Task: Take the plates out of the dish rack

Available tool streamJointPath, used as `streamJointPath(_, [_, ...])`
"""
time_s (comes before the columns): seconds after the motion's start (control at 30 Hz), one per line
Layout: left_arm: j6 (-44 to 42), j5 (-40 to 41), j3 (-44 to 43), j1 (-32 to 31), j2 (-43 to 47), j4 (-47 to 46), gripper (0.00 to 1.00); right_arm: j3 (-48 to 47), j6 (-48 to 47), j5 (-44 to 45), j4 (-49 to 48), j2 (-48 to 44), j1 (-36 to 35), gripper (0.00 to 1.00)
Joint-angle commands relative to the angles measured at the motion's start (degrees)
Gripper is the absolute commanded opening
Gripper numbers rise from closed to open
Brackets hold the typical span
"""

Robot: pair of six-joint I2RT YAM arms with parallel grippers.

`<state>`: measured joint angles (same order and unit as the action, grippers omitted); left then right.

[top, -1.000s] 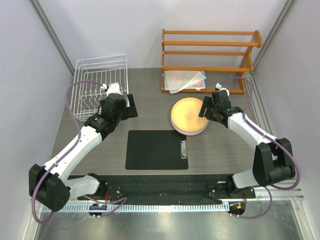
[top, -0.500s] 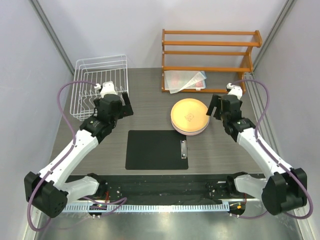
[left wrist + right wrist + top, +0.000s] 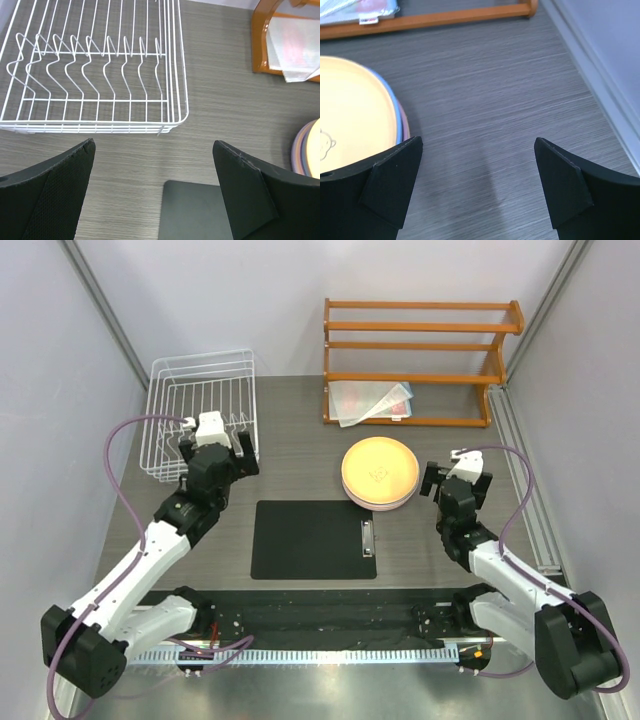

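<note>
Starting at the near side of the grey table (image 3: 300, 430), we first meet the black clipboard (image 3: 312, 538) lying flat, its metal clip at its right edge. Just beyond its far left corner the left gripper (image 3: 154, 146) hovers over the tabletop, fingers spread wide with nothing between them, facing the near wall of the dish rack (image 3: 200, 405). On the other side the right gripper (image 3: 478, 142) hangs above bare table just to the right of the plates (image 3: 379, 472), likewise opened wide and holding nothing. We see the plates in one stack on the table, beyond the clipboard's far right corner and well apart from the rack. The top one is orange-yellow with a small print at its middle, and in the right wrist view we make out a light blue rim and a pinkish one beneath it. Farther back on the left, the white wire rack stands at the table's far left corner, its upright prongs in a row. At the far right stands the orange wooden shelf (image 3: 420, 340), with a clear plastic sleeve (image 3: 372, 400) lying on its lowest tier.
</note>
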<state>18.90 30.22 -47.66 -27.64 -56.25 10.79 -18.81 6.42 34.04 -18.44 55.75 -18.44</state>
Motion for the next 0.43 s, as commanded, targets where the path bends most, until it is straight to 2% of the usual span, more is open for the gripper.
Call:
streamJointPath(0.0, [-3.7, 2.3, 3.2, 0.0, 1.9, -8.0, 0.99, 0.3, -1.4, 7.7, -8.5, -0.2, -0.5, 1.0])
streamJointPath(0.27, [-6.2, 4.9, 6.8, 0.0, 1.8, -13.2, 0.99, 5.7, -0.8, 9.6, -17.3, 0.1, -0.6, 1.0])
streamJointPath(0.4, [-8.0, 5.5, 7.3, 0.0, -0.3, -14.6, 1.0, 6.2, -0.9, 9.6, -20.1, 4.0, -0.8, 1.0])
